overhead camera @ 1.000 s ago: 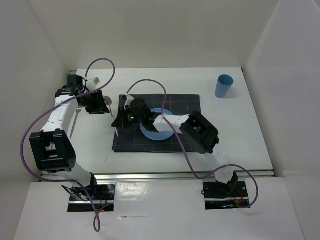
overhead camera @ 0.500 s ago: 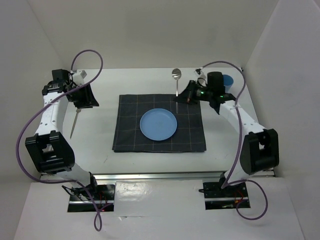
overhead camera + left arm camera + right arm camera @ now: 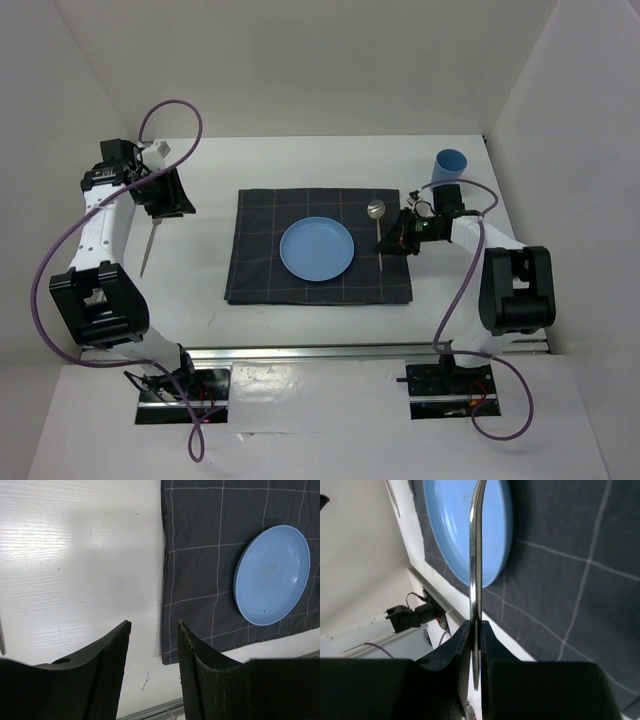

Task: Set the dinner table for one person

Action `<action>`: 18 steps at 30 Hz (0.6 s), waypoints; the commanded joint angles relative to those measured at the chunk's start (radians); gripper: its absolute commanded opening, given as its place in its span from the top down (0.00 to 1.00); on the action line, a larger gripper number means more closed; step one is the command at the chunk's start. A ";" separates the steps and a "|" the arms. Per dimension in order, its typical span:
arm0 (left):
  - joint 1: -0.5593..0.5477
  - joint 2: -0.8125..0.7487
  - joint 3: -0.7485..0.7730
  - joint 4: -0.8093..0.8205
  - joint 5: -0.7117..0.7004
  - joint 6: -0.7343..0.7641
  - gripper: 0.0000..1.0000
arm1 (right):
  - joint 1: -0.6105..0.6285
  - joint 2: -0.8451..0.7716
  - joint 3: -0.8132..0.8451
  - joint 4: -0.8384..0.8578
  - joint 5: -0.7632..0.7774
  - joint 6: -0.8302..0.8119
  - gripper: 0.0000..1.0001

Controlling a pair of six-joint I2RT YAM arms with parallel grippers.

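Note:
The white dinner table (image 3: 200,290) carries a dark grey checked mat (image 3: 260,270) with a blue plate (image 3: 316,249) in its middle. My right gripper (image 3: 393,243) is shut on the handle of a silver spoon (image 3: 377,225), which is over the mat's right strip, just right of the plate, bowl to the far side. In the right wrist view the jaws pinch the spoon (image 3: 476,555) edge-on in front of the plate (image 3: 455,525). I cannot tell whether the spoon touches the mat. My left gripper (image 3: 165,197) is open and empty over bare table left of the mat (image 3: 225,580).
A thin silver utensil (image 3: 150,245) lies on the table at the left, below my left gripper. A blue cup (image 3: 449,170) stands at the back right, just behind my right arm. A metal rail (image 3: 370,349) runs along the near edge.
My right gripper has carried the spoon from the mat's left edge across to the mat's right side beside the plate. The left arm has barely moved.

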 commanded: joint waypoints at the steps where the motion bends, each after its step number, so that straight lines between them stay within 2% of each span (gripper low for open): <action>1: 0.005 -0.006 0.030 0.004 0.032 0.024 0.50 | -0.014 0.081 0.008 -0.015 -0.018 -0.079 1.00; 10: 0.005 0.004 0.030 0.004 0.022 0.024 0.50 | -0.025 0.188 -0.087 0.123 -0.038 -0.041 1.00; 13: 0.005 0.004 0.030 0.004 0.022 0.024 0.50 | -0.034 0.198 -0.112 0.133 -0.029 -0.021 0.96; 18: 0.005 0.004 0.039 -0.005 0.022 0.024 0.50 | -0.045 0.218 -0.138 0.153 -0.043 -0.011 0.80</action>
